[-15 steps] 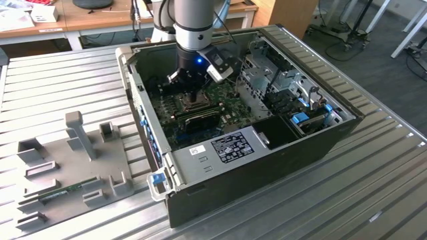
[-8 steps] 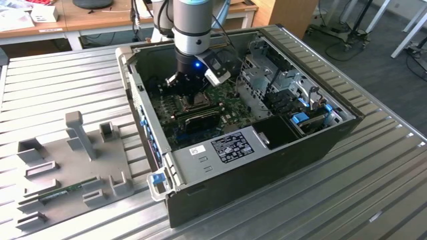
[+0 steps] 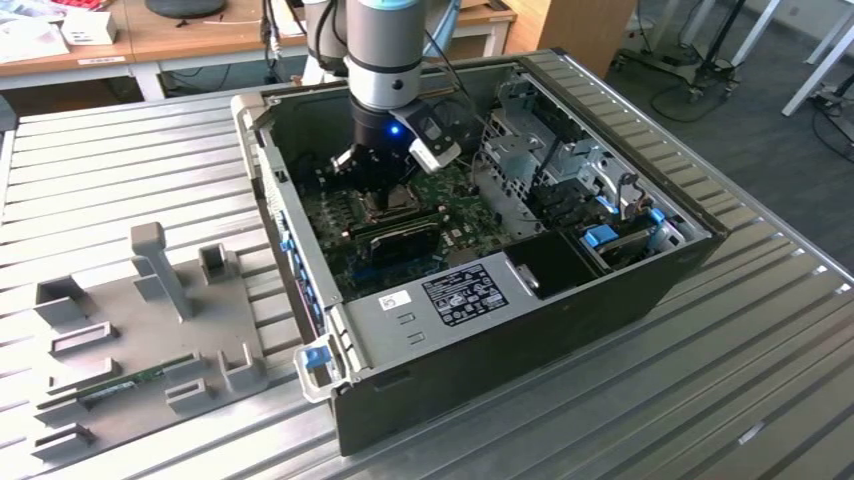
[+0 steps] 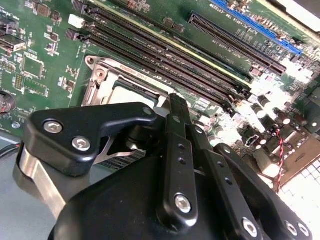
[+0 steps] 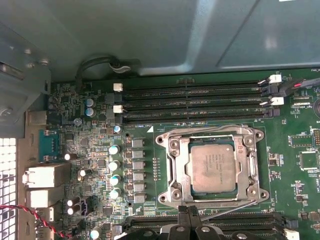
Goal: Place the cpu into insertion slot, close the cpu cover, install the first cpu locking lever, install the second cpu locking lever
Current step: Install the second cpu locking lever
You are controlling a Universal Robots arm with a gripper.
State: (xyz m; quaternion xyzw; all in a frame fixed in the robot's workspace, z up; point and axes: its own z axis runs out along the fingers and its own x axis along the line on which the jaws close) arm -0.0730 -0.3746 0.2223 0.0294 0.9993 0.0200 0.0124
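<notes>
The cpu (image 5: 212, 167), a flat grey square chip, lies in the insertion slot (image 5: 238, 169) on the green motherboard (image 5: 290, 165). The silvery cpu cover (image 5: 175, 167) lies down flat around it, and the chip shows through its window. A thin wire lever (image 5: 230, 209) slants along the socket's edge closest to my gripper. My gripper (image 5: 189, 214) is shut, its tips together just beside that edge and close to the lever's end. The second wrist view has the black fingers (image 4: 175, 115) in front of the socket (image 4: 107, 82). In the exterior view my gripper (image 3: 384, 195) reaches down into the open case.
Long black memory slots (image 5: 200, 102) run on both sides of the socket. A row of capacitors (image 5: 114, 165) stands beside it. The computer case (image 3: 534, 330) walls in the board, with drive bays at the exterior view's right. A grey fixture plate (image 3: 134, 330) lies at the exterior view's left.
</notes>
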